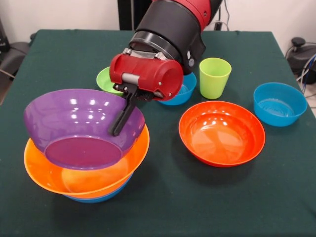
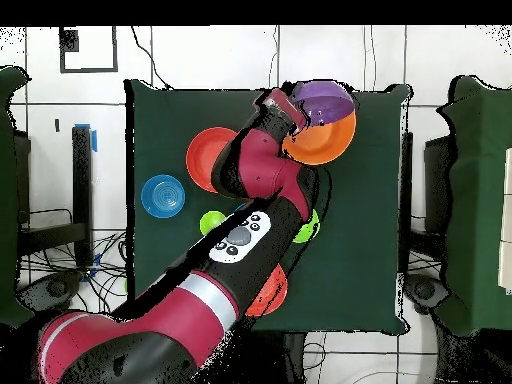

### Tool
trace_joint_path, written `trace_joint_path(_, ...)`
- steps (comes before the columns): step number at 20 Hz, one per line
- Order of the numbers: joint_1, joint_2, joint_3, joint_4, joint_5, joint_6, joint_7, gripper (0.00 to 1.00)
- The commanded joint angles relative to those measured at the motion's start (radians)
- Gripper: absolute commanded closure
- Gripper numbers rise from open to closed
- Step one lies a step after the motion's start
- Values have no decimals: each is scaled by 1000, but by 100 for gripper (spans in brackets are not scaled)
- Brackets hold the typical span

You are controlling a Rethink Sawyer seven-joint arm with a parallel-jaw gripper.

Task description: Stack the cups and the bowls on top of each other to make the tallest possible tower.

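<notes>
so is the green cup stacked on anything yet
No, the green cup stands upright by itself on the table, behind the red-orange bowl and apart from the purple bowl.

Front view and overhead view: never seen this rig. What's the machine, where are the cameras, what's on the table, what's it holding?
It is one red and black robot arm with a gripper. The front view looks across the table toward the robot; the overhead view looks straight down, with the robot's base at the bottom. The jaws grip the rim of a purple bowl, tilted over an orange bowl that sits in a blue one. Loose on the green cloth: a red-orange bowl, a green cup, two more blue bowls and a small green bowl.
</notes>
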Motion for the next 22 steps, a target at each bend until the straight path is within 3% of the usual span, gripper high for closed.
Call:
trace_joint_path(1,5,12,85,19,18,-21,62,100)
trace_joint_path(22,29,87,24,33,169,-220,42,100)
